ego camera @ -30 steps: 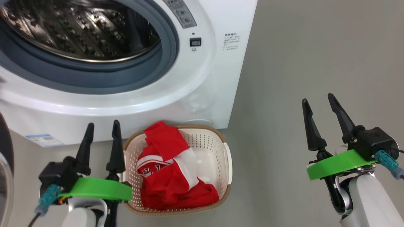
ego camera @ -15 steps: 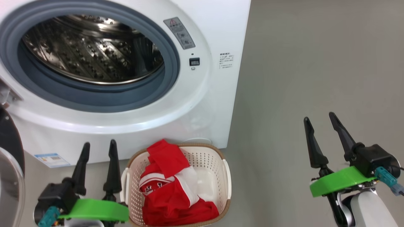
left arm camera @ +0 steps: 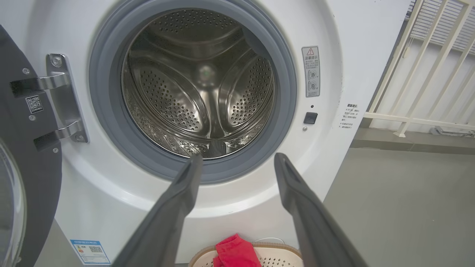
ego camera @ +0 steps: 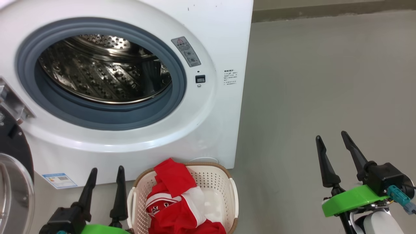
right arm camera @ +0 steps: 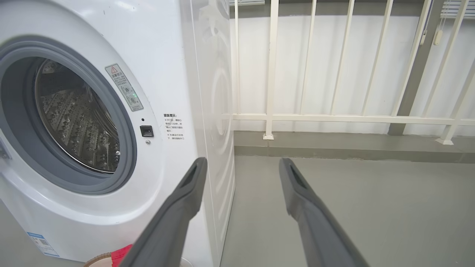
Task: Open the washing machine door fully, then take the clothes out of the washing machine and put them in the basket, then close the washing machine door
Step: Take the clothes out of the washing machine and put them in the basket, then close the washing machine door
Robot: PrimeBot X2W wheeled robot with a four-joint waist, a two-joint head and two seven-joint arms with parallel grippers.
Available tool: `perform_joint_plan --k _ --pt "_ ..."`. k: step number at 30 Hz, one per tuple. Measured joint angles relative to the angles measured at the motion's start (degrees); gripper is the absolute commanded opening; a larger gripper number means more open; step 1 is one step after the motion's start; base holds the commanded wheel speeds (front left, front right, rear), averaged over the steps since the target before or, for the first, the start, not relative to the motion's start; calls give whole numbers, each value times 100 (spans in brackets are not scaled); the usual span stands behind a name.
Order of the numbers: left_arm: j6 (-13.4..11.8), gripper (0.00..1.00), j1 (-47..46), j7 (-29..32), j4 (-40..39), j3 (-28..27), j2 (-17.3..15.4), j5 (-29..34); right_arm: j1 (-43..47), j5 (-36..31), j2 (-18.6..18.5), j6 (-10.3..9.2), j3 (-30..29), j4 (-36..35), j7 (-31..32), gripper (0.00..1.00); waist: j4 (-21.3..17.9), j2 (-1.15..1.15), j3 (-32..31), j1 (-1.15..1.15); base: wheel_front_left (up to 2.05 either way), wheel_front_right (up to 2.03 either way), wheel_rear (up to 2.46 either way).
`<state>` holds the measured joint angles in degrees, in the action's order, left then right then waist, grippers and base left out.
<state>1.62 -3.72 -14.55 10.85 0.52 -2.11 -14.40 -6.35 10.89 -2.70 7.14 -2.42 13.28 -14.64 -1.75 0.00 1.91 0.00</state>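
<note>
Head view: left gripper and right gripper point up, jaws spread; clothes lie in the basket before the washing machine, door open leftward. Left wrist view: left gripper faces the drum; right wrist view: right gripper points past the machine's corner.

Grey floor spreads toward three o'clock; at twelve o'clock a white railing stands on a low ledge before a pale wall.
</note>
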Motion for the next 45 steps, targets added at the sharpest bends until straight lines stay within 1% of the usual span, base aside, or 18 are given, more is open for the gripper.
perform_joint_plan --k 11,25,32,41,44,45 --pt "1 100 146 0 -3 -2 -5 41 161 0 5 0 -16 -10 0 100 96 0 -152 0 0 0 0" --pt "-10 100 146 0 -29 -37 -7 105 167 1 5 -1 -14 -12 0 100 91 0 -40 0 -9 9 0" --pt "-16 100 143 0 -29 -35 -7 132 166 1 7 0 -32 -13 0 100 107 0 44 0 -108 108 0" --pt "-7 100 140 0 -124 -20 -8 132 163 0 7 0 -53 -15 0 100 153 0 119 0 -183 183 0" --pt "7 100 140 0 -152 -11 -8 132 163 0 8 0 -54 -15 0 100 172 0 140 0 -129 129 0" --pt "55 100 139 0 -153 -5 -8 131 163 -1 7 0 -54 -15 0 100 179 0 145 0 -102 102 0"
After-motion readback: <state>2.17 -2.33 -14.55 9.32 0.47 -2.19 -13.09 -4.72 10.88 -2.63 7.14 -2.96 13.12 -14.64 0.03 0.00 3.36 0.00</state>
